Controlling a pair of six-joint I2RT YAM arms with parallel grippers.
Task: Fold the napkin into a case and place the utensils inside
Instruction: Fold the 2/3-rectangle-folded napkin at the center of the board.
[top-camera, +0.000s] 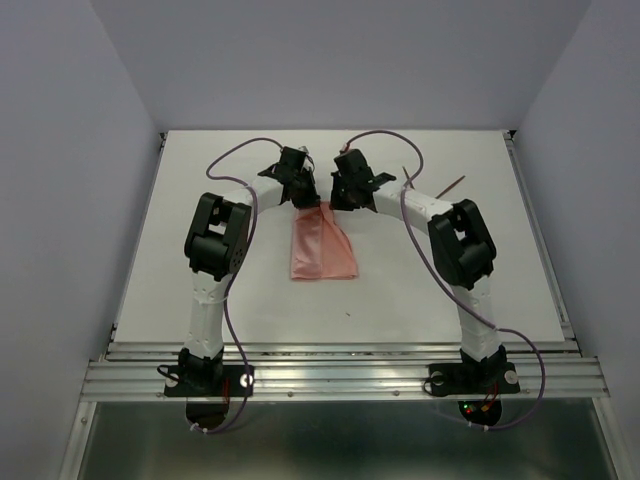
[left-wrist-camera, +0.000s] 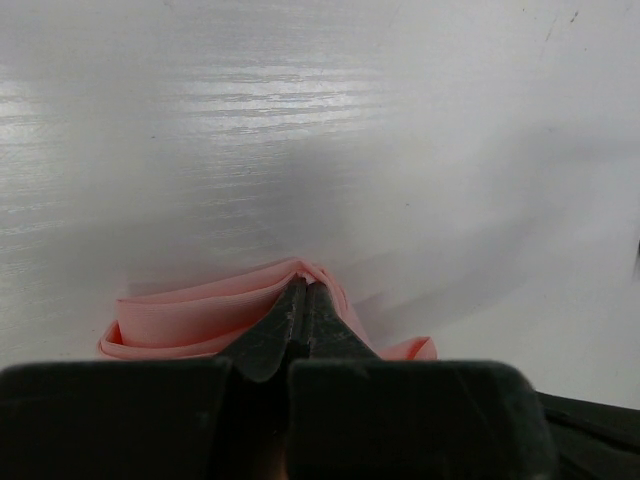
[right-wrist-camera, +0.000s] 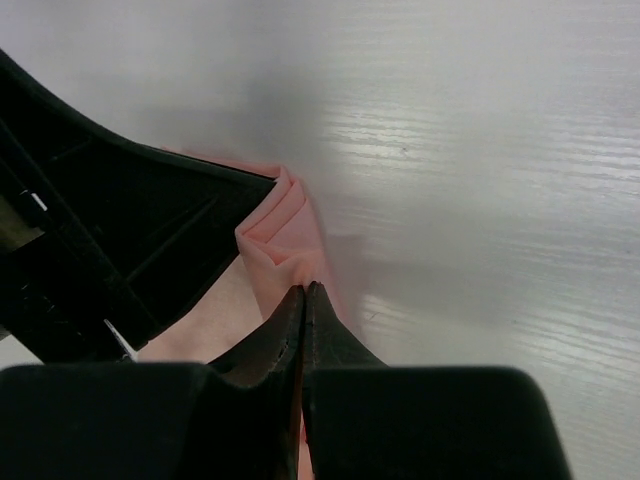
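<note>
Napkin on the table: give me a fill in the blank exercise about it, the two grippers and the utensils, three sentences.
1. The napkin is ____ in colour.
2. The left gripper and the right gripper are both ____ on its far edge.
3. The utensils lie to the robot's ____ of it, untouched.
Missing words: pink; shut; right.

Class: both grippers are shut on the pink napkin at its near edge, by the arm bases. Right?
No. The left gripper and right gripper are shut on the napkin at its far edge, away from the bases; the top external view shows it.
</note>
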